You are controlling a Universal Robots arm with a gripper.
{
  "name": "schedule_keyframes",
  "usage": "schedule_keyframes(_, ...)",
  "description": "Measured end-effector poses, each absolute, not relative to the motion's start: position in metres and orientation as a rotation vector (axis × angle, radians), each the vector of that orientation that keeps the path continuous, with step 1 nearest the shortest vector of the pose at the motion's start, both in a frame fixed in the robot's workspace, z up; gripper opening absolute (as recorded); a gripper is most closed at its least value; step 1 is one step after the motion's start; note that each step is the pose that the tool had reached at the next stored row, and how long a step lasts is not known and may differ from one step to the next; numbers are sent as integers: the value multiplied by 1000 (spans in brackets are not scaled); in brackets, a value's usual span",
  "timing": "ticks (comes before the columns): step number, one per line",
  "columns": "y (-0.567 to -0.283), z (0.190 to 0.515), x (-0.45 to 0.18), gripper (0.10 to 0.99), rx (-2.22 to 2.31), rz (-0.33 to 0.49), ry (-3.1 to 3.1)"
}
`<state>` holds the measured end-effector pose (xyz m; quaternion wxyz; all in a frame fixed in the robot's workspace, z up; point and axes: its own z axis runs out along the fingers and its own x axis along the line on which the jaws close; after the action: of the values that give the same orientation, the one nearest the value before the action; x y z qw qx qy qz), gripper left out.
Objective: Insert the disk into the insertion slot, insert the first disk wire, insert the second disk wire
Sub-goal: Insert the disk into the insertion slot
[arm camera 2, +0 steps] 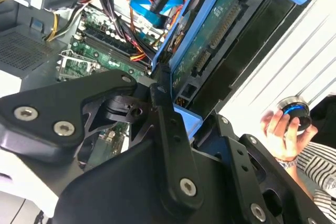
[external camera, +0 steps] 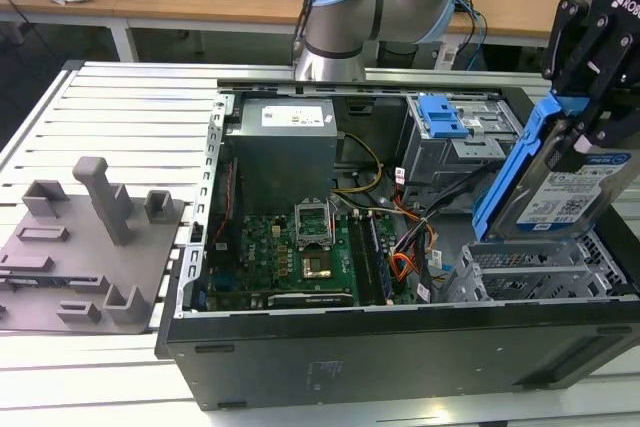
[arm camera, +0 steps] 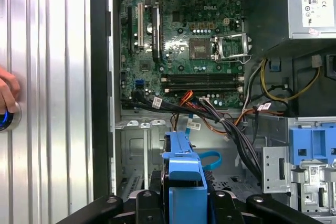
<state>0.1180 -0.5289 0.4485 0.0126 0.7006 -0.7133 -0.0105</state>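
Observation:
In the exterior view my gripper [external camera: 585, 137] is shut on the disk [external camera: 572, 192], a silver drive with a white label in a blue caddy. It hangs tilted, lower edge just above the insertion slot [external camera: 530, 269], a silver perforated cage at the case's near right corner. The second wrist view shows the disk's green circuit board [arm camera 2: 210, 40] between my black fingers [arm camera 2: 163, 103]. The caddy's blue edge [arm camera: 184, 171] shows end-on in the first wrist view. The second disk wire [arm camera: 211, 159], a light-blue loop, lies beside it. The first disk wire [external camera: 405, 265], orange and red, lies loose by the motherboard.
A taller grey cage with a blue latch [external camera: 445, 117] stands behind the slot. The power supply [external camera: 285, 147] and motherboard [external camera: 300, 252] occupy the case's left half. Black cable bundles [arm camera: 231, 129] run past the cages. A grey fixture plate [external camera: 85, 247] sits left of the case. A person's hand [arm camera 2: 281, 124] holds a round knob.

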Motion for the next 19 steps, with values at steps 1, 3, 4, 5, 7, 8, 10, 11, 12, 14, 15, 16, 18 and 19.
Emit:
schedule_keyframes(1, -531, 448, 118, 365, 2184, -33, -2223)
schedule_keyframes(3, -535, 448, 117, 365, 2184, -33, -2223)
schedule_keyframes(4, -537, 448, 117, 365, 2184, -33, -2223)
schedule_keyframes(5, -537, 447, 117, 365, 2184, -33, -2222)
schedule_keyframes(7, -542, 444, 114, 365, 2189, -33, -2218)
schedule_keyframes(8, -543, 443, 114, 365, 2191, -33, -2216)
schedule_keyframes(10, -544, 442, 114, 365, 2191, -33, -2216)
schedule_keyframes(11, -545, 440, 114, 365, 2190, -33, -2216)
schedule_keyframes(12, -545, 439, 114, 365, 2190, -33, -2216)
schedule_keyframes(14, -545, 436, 114, 365, 2190, -33, -2216)
schedule_keyframes(15, -545, 433, 114, 365, 2190, -33, -2216)
schedule_keyframes(16, -545, 430, 114, 365, 2190, -33, -2216)
schedule_keyframes(18, -545, 426, 114, 365, 2191, -33, -2216)
schedule_keyframes(19, -545, 423, 114, 365, 2190, -33, -2216)
